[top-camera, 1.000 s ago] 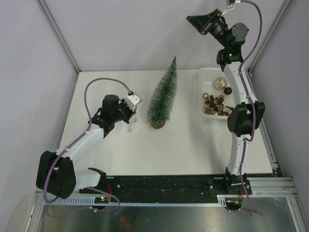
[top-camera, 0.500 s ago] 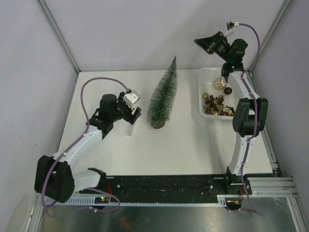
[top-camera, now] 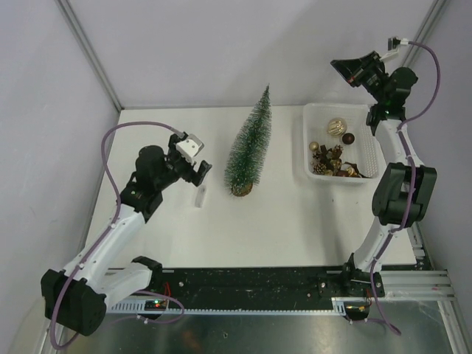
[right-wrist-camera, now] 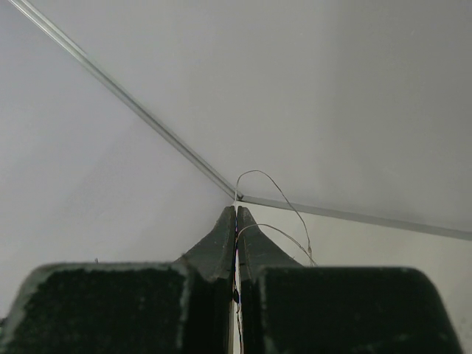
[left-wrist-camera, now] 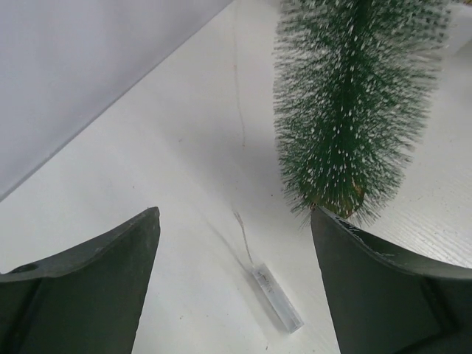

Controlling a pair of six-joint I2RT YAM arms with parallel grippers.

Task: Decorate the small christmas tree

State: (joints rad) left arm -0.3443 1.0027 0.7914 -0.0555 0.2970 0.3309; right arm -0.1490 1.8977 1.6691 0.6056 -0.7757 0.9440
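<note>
Frosted bristly cone tree (top-camera: 251,144); left tool (left-wrist-camera: 234,215) agape over clear box (left-wrist-camera: 276,299), right tool (right-wrist-camera: 236,210) tight on thin wire (right-wrist-camera: 256,171).

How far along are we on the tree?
Nothing hangs on the tree yet. In hand: right gripper is shut on a thin wire; a clear case lies by the tree, near the open left gripper. Left: wrap the wire, add ornaments from the basket.

Even, bright light is cast from overhead, only a faint shadow is thrown beside the small christmas tree (left-wrist-camera: 346,103), and the fingers (left-wrist-camera: 88,287) of the left gripper (left-wrist-camera: 234,215) are rendered softly blurred.
</note>
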